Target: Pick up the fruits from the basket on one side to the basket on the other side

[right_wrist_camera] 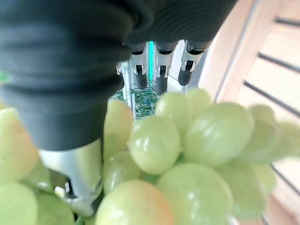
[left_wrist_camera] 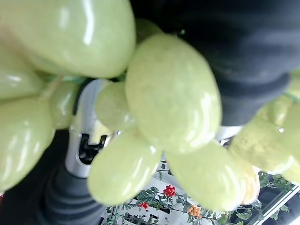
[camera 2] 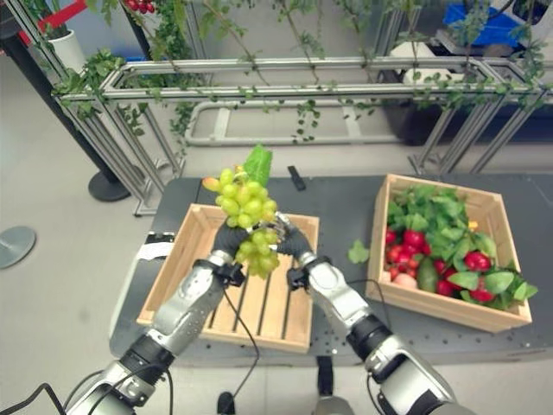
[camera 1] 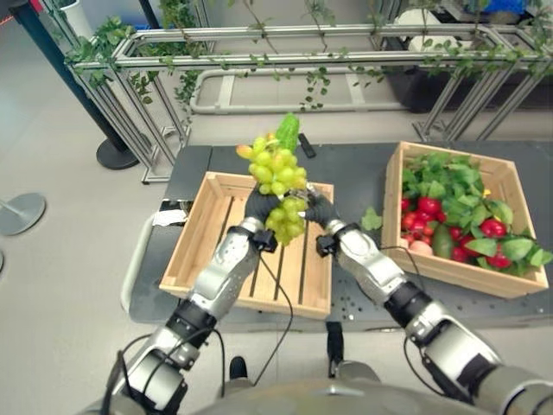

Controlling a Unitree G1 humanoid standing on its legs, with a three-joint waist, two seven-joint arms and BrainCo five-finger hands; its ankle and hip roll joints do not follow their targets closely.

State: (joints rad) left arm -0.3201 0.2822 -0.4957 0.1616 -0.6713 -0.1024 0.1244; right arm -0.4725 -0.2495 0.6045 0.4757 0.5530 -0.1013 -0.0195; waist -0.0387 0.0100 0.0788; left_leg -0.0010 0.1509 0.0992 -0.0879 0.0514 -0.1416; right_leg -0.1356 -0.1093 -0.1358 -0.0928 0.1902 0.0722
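Observation:
A bunch of green grapes (camera 1: 276,169) with a green leaf on top is held up between my two hands, above the far half of the slatted wooden crate (camera 1: 207,251) on the left. My left hand (camera 1: 259,206) grips the bunch's lower part from the left, with a finger among the grapes (left_wrist_camera: 89,140). My right hand (camera 1: 318,207) rests against the bunch from the right. Its fingers (right_wrist_camera: 160,70) are straight past the grapes (right_wrist_camera: 206,136). The wooden crate (camera 1: 510,285) on the right holds red and green fruits (camera 1: 428,212) under leaves.
Both crates stand on a dark table (camera 1: 363,173). A loose leaf (camera 1: 371,220) lies between them and a small black object (camera 1: 306,145) lies behind the grapes. A metal frame with vines (camera 1: 285,52) runs behind the table, and a post base (camera 1: 117,154) stands on the floor at the left.

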